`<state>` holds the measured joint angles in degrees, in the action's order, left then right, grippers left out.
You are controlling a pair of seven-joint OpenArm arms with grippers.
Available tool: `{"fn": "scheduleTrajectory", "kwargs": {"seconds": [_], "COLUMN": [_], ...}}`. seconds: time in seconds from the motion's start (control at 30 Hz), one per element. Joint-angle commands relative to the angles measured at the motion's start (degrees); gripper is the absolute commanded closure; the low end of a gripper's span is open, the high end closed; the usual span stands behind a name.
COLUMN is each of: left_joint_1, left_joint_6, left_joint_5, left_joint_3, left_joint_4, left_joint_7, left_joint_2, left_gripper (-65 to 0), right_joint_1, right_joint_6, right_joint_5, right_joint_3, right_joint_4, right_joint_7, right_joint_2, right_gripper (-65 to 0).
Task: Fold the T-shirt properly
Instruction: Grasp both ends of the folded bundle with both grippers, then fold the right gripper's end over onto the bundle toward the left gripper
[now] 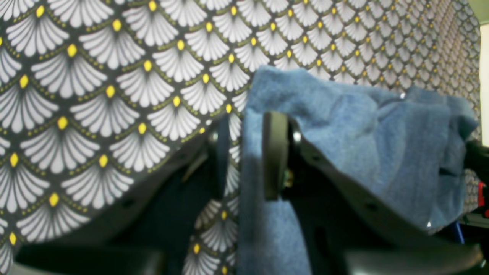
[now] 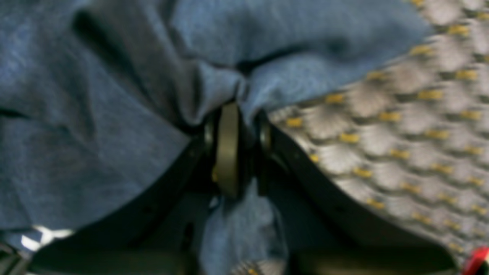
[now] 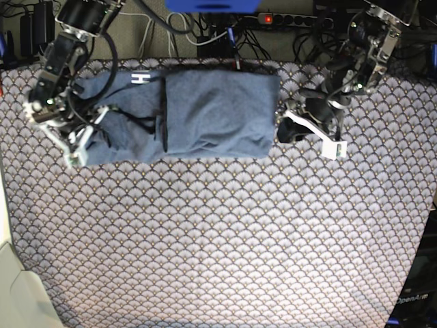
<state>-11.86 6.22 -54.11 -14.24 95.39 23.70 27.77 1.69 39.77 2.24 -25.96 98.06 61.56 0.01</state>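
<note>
Now T-shirt (image 2: pixel 95 126) cloth between the right tool's jaws, table-cover (image 3: pixel 218 239) beneath.

The lower two thirds of the table cover (image 3: pixel 218 239) is bare and open for passing. Along the upper edge the T-shirt (image 3: pixel 205 116) and cables (image 3: pixel 205 31) block the way.
</note>
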Motion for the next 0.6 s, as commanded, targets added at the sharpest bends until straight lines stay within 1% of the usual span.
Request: {"fn": "scheduleTrajectory", "kwargs": {"seconds": [0.0,0.1,0.27,0.43,0.57], "left_joint_1": [0.56,0.47,0.21,0.12,-0.67], "left_joint_6": [-0.55,-0.46,-0.28,-0.2,-0.2], "left_joint_5": [-0.35,-0.44,-0.44,-0.44,0.08], "left_joint_3": [0.39,0.39,0.39,0.39,0.48], "left_joint_4": [1.26,1.26,3.2,3.29,3.02], "left_joint_7": [-1.07,-1.07,-1.07,-1.07,-1.07], "left_joint_2": [0.58,0.58,1.11,2.87,3.31], "left_gripper": [-14.8,-14.8,-14.8,-14.8,-14.8], "right_joint_1": [-0.86,0.37,3.71,6.88,7.23], "right_joint_6": [0.23,0.23,0.23,0.23,0.23], "right_joint_5": [-0.79,-0.7,-0.7,-0.79,-0.79], "right_joint_3": [0.24,3.49,11.67,21.78,26.53], "right_joint_4": [2.73,7.48,13.81,15.65,16.36], "right_joint_7": [-1.12,-1.03,-1.03,-1.47,-1.56], "right_joint_2": [0.47,0.65,0.38,0.3,-1.02], "right_gripper": [0.0,0.0,0.0,0.0,0.0]}}
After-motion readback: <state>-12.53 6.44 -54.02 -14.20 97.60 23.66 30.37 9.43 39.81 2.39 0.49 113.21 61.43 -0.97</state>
